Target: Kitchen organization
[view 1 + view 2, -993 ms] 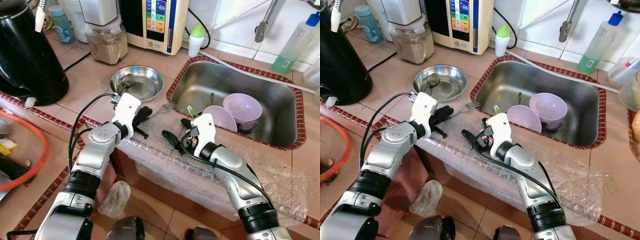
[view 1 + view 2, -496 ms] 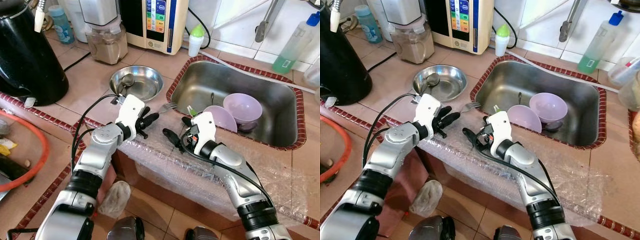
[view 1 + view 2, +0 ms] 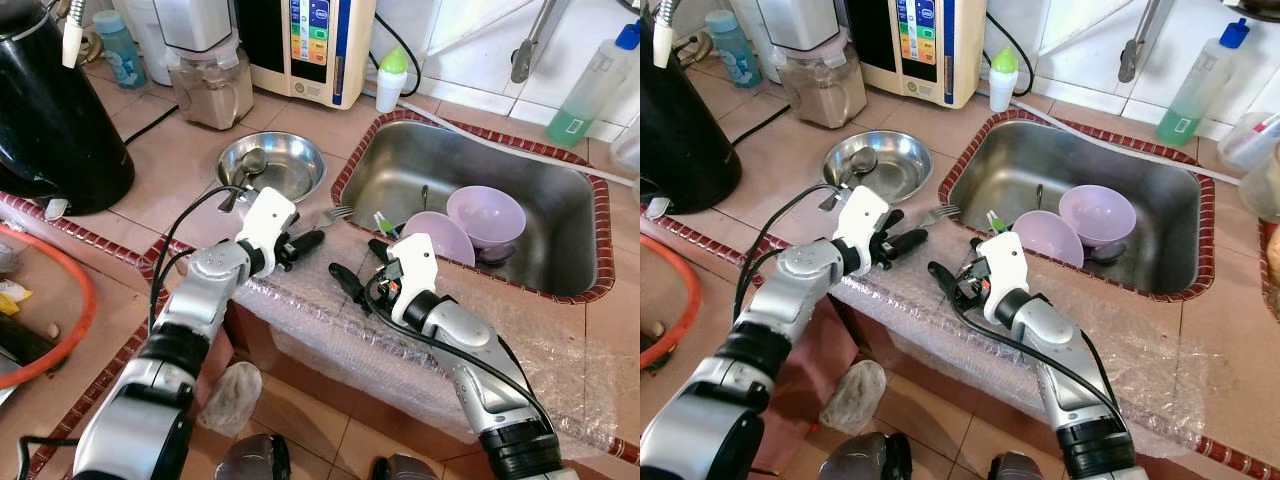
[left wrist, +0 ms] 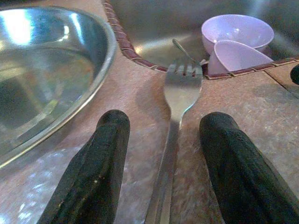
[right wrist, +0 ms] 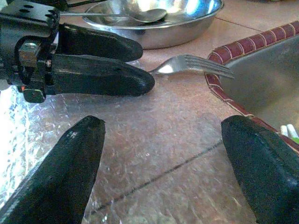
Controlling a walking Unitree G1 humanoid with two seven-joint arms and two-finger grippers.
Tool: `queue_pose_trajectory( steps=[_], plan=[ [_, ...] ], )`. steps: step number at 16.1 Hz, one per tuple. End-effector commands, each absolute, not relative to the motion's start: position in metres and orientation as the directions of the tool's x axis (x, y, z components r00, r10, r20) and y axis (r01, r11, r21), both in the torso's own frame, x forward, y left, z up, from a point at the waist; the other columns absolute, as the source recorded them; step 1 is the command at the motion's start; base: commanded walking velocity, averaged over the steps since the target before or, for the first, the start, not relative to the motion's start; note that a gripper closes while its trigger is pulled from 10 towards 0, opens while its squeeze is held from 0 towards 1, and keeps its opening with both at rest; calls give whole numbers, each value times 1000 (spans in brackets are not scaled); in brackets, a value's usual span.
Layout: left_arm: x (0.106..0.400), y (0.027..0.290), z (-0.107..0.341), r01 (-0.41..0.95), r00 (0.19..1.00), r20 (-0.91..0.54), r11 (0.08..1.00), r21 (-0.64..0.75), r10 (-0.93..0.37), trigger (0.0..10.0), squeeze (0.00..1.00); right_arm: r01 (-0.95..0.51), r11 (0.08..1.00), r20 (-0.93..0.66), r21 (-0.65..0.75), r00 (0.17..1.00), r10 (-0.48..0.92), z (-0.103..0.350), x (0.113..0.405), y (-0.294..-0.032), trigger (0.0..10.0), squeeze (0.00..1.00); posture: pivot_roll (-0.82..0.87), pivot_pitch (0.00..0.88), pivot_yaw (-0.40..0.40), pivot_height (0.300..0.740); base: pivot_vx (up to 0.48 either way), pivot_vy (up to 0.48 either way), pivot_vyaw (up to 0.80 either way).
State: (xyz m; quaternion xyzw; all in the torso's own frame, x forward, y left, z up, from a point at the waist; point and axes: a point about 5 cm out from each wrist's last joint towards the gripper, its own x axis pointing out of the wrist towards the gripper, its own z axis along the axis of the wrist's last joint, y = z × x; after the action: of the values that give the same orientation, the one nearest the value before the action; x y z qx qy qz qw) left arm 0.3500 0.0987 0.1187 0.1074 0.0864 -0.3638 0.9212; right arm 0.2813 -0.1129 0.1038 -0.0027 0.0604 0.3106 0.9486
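While straddling the fork (image 4: 180,100) on the tiled counter (image 3: 165,160) between steel bowl (image 3: 275,165) and sink (image 3: 470,190), left gripper (image 4: 163,170) spread, right gripper (image 5: 159,163) agape nearby: likely the pickup, needing a squeeze on the thin handle.

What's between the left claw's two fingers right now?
The fork handle lies on the counter between the open left claw's fingers, untouched, tines toward the sink; left wrist view.

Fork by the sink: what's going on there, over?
Left pincer open, straddling the fork handle on the counter. Right pincer open, idle nearby. Steel bowl close beside; nothing blocking.
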Motion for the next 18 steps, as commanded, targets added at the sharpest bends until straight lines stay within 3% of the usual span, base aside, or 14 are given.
queue_pose_trajectory(
  steps=[1,2,3,11,18],
  plan=[
    [350,92,117,728,681,-260,670,143,-685,2157,1000,-568,823,-139,25,813,565,102,280,-119,10000,0,-36,68,67,740,0,0,0],
    [350,91,117,736,673,-266,662,141,-691,0,1000,-566,824,-139,21,815,563,103,280,-119,10000,0,-36,68,67,740,0,0,0],
    [347,90,112,768,635,-300,621,152,-712,0,0,-564,825,-138,21,816,561,103,280,-120,10000,0,-37,70,68,740,0,0,0],
    [346,100,95,775,614,-386,617,135,-688,0,0,-581,814,-145,10,804,576,104,279,-117,10000,0,-35,68,55,740,0,0,0],
    [349,105,96,708,696,-314,690,151,-645,0,0,-579,815,-139,-9,808,573,107,285,-118,10000,0,-32,60,29,740,0,0,0]
  ],
)
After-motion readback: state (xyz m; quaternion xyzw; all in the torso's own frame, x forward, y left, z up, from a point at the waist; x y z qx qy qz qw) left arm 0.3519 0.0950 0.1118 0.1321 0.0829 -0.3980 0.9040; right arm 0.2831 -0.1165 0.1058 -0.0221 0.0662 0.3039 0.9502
